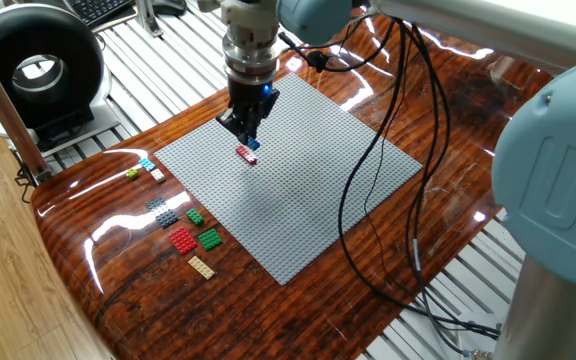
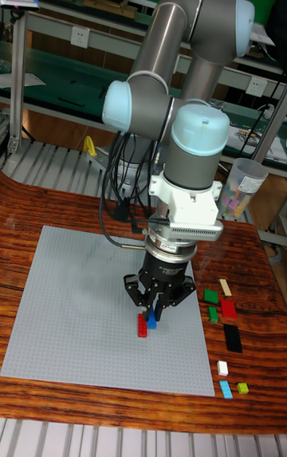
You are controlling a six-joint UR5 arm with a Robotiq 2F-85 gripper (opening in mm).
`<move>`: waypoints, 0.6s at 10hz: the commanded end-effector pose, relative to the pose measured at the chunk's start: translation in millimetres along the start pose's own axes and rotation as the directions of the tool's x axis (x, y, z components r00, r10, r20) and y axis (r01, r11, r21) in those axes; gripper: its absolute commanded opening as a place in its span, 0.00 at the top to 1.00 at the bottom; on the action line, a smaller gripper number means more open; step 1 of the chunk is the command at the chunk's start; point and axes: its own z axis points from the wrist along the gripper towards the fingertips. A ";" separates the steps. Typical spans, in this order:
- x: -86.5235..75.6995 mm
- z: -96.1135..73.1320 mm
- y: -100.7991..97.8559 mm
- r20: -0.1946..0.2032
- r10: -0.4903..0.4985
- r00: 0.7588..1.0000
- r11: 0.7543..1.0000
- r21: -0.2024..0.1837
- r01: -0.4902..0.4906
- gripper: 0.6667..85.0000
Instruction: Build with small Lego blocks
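One blue brick (image 2: 151,321) between the fingers (image 2: 160,309) shows best in the tall view.

UR5 arm (image 2: 171,50): elbow folded high, wrist vertical. Gripper (image 2: 153,315) pointing straight down, low over the baseplate (image 2: 72,305); fingers drawn close around a blue brick (image 2: 151,320).

Grey baseplate (image 1: 298,180) on wooden table (image 1: 118,290), cup (image 2: 243,186) behind

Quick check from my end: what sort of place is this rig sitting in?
Most likely a lab or workshop: a metal shelving frame with wall sockets behind the arm, a keyboard on the slatted bench, and a cup of spare blocks.
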 end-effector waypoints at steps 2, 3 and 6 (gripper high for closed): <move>2.1 0.9 3.1 -0.021 0.032 0.999 0.999 -0.016 -0.032 0.99; 4.4 0.9 0.6 -0.030 0.031 0.999 1.000 -0.006 -0.031 0.99; 0.9 4.7 0.1 -0.025 0.072 0.997 0.997 -0.009 -0.073 0.99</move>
